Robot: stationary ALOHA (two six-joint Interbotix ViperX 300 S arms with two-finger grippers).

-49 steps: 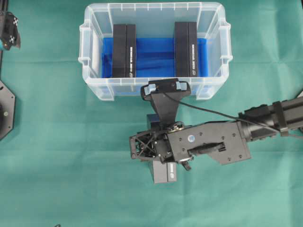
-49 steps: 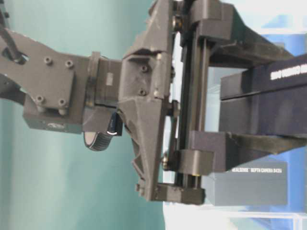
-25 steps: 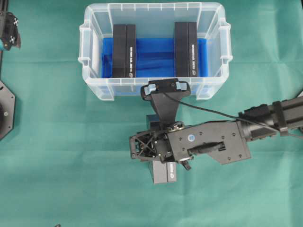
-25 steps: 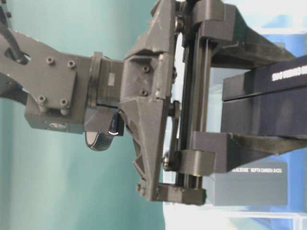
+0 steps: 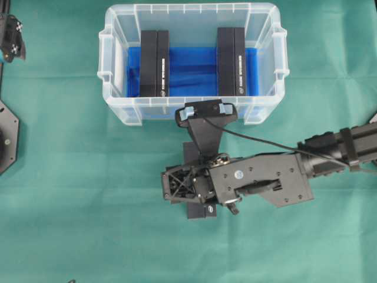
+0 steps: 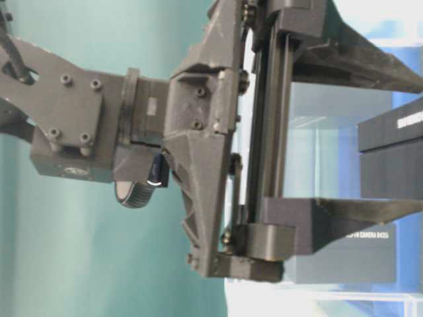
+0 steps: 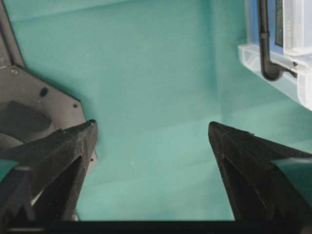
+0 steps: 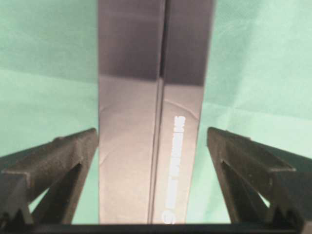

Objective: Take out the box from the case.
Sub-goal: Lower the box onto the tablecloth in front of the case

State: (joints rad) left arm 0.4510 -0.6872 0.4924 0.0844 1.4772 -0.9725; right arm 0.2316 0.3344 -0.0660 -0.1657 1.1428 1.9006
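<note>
The case (image 5: 118, 111), a clear plastic bin with a blue bottom, stands at the top middle. Two black boxes (image 5: 154, 62) (image 5: 231, 59) stand on edge inside it. Another black box (image 5: 202, 211) lies on the green cloth in front of the case, under my right gripper (image 5: 197, 190). In the right wrist view this box (image 8: 146, 122) sits between the spread fingers of the right gripper (image 8: 151, 130), with cloth showing beside it on the right. My left gripper (image 7: 151, 129) hangs open over bare cloth at the far left (image 5: 12, 38), nothing between its fingers.
A black base plate (image 5: 6, 135) sits at the left edge. The right wrist camera's cable (image 5: 259, 138) runs across the cloth just below the case. In the left wrist view, a corner of the case (image 7: 273, 63) shows at the top right.
My right gripper's jaws have spread and let go of the black box, which has settled onto the cloth. The left arm has not moved.
</note>
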